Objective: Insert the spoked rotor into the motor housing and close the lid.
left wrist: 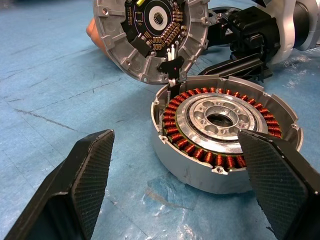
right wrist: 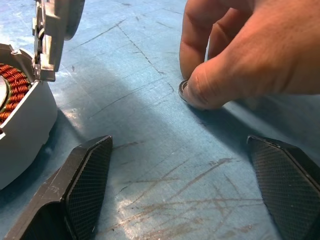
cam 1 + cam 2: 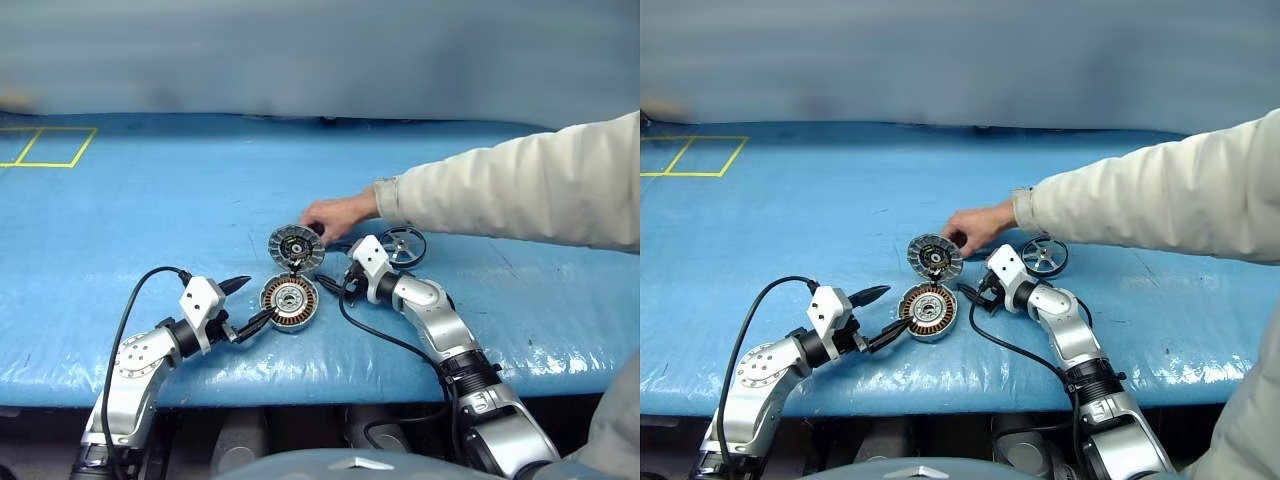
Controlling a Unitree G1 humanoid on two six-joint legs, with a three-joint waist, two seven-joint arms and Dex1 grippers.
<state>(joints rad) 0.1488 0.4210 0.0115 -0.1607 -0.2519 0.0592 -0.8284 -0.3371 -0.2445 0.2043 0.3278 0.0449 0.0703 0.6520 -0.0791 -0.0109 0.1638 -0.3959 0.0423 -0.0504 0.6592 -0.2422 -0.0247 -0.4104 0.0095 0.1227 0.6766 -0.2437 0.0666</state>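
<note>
Behind the motor housing (image 3: 290,303), a person's hand (image 3: 335,215) intrudes; both grippers spread.

no readable text, labels or numbers

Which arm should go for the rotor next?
Right, probably. The rotor lies just beyond the right gripper, which is open, and the left gripper sits at the housing. A person's hand is nearby, so wait.
</note>
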